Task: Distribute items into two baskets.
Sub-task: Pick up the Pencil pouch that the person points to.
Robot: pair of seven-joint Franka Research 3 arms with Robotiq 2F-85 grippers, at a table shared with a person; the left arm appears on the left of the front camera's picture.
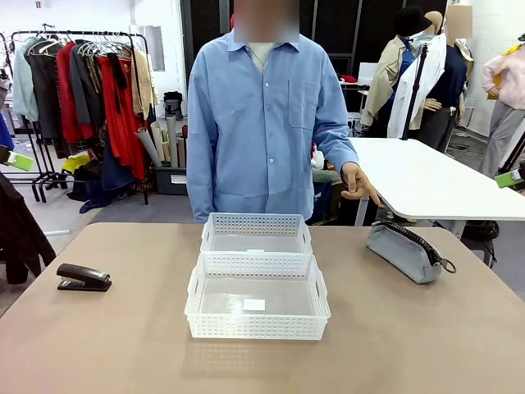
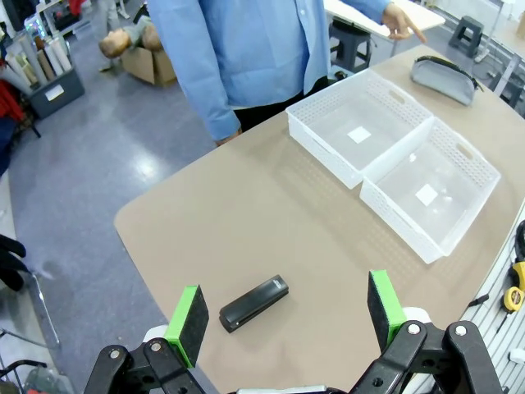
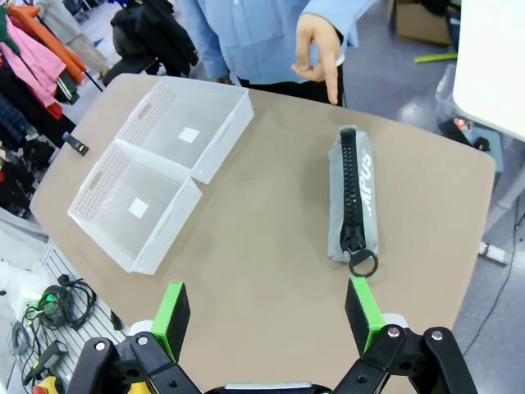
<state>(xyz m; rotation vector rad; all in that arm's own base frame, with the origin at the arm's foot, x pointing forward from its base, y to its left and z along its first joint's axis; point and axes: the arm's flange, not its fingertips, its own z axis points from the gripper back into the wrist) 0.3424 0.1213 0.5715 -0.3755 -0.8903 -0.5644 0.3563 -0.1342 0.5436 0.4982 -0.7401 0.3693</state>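
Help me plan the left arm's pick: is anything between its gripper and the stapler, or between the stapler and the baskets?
Nothing visible stands in the way. The open left gripper hangs above the stapler with only air between them. Only bare table lies between the stapler and the near basket.

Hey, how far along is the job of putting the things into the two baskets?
Nothing looks done: the near basket and the far basket hold nothing. In hand: the left gripper hangs open over the stapler, the right gripper open over the pouch, which the person's hand points toward; neither grips anything. Left: both items, each into a basket.
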